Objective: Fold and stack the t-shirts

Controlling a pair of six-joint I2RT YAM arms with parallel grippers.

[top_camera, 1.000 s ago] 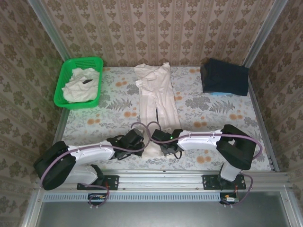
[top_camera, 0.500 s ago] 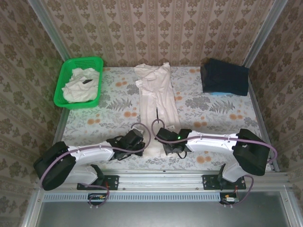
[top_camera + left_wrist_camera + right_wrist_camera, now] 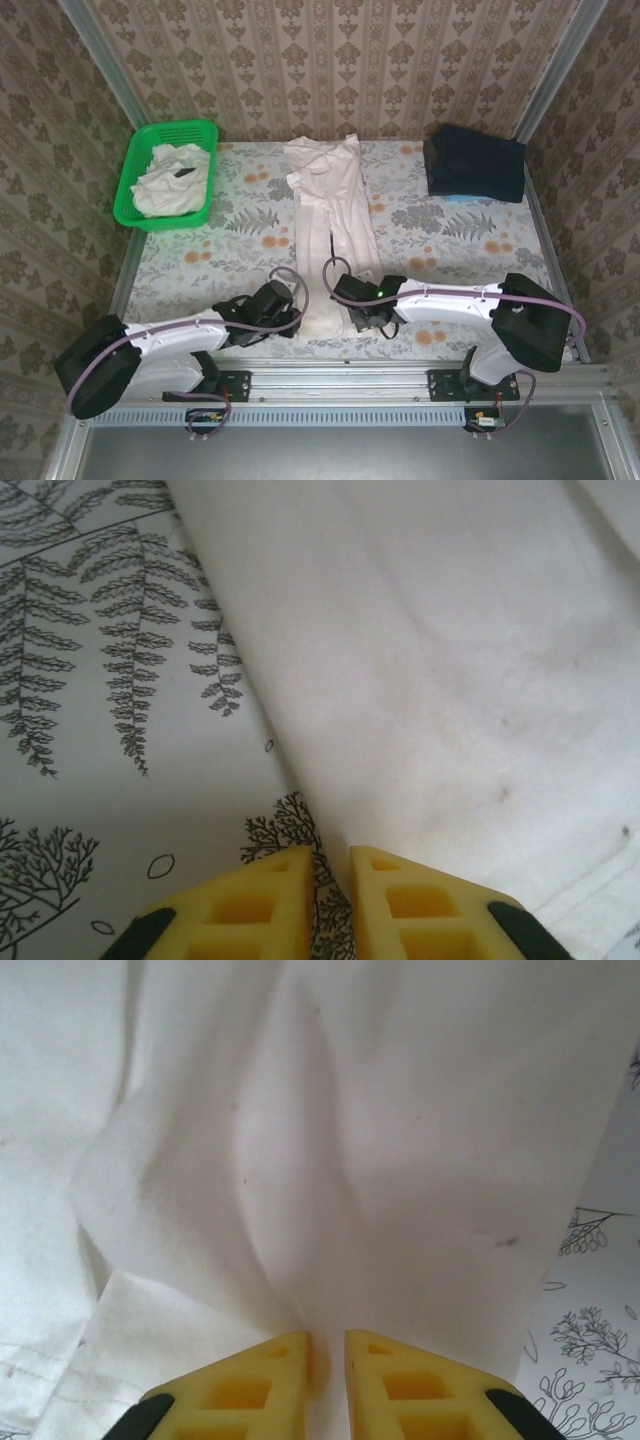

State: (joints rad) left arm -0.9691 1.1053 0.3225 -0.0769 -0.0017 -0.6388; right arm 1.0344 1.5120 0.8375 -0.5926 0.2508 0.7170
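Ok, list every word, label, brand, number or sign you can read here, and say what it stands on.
None can be read.
A small black mark on a folded t-shirt in the green basket: too small to read.
The long t-shirt on the table, the dark folded stack and the yellow fingertips: no lettering.

Overhead view; wrist close-ups on shared t-shirt (image 3: 330,225).

Left gripper (image 3: 330,900) low near table edge, jaws narrowly parted. Right gripper (image 3: 328,1385) alongside, same narrow gap.
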